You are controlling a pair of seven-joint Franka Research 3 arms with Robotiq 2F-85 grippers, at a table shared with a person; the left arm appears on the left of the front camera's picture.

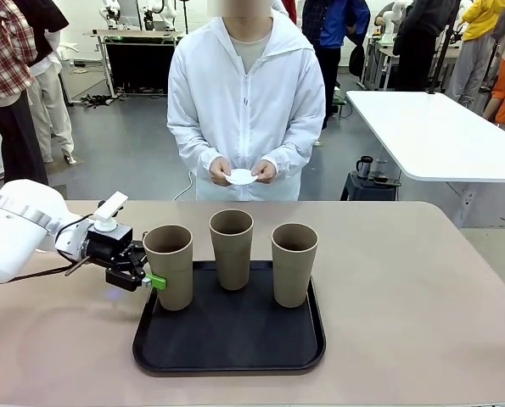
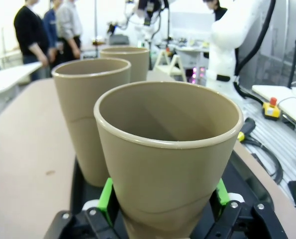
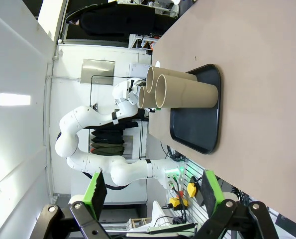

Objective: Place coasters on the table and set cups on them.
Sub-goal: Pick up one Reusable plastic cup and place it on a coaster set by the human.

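Observation:
Three tan cups stand in a row on a black tray [image 1: 235, 349] on the beige table [image 1: 405, 288]. My left gripper [image 1: 155, 278] is shut on the left cup [image 1: 169, 263] low on its side, and the cup's base rests on the tray. In the left wrist view that cup [image 2: 167, 159] sits between the green pads [image 2: 106, 198], with the middle cup [image 2: 85, 114] behind it. The middle cup [image 1: 232, 248] and right cup [image 1: 294, 263] stand free. The person at the far side holds a white coaster [image 1: 241, 176] in both hands. My right gripper [image 3: 155, 196] is open and holds nothing, away from the cups [image 3: 187, 90].
Bare tabletop lies to the right of the tray and in front of the person. A white table [image 1: 439, 136] stands at the back right, with a small dark mug [image 1: 365, 165] on a stand beside it. Other people stand farther off.

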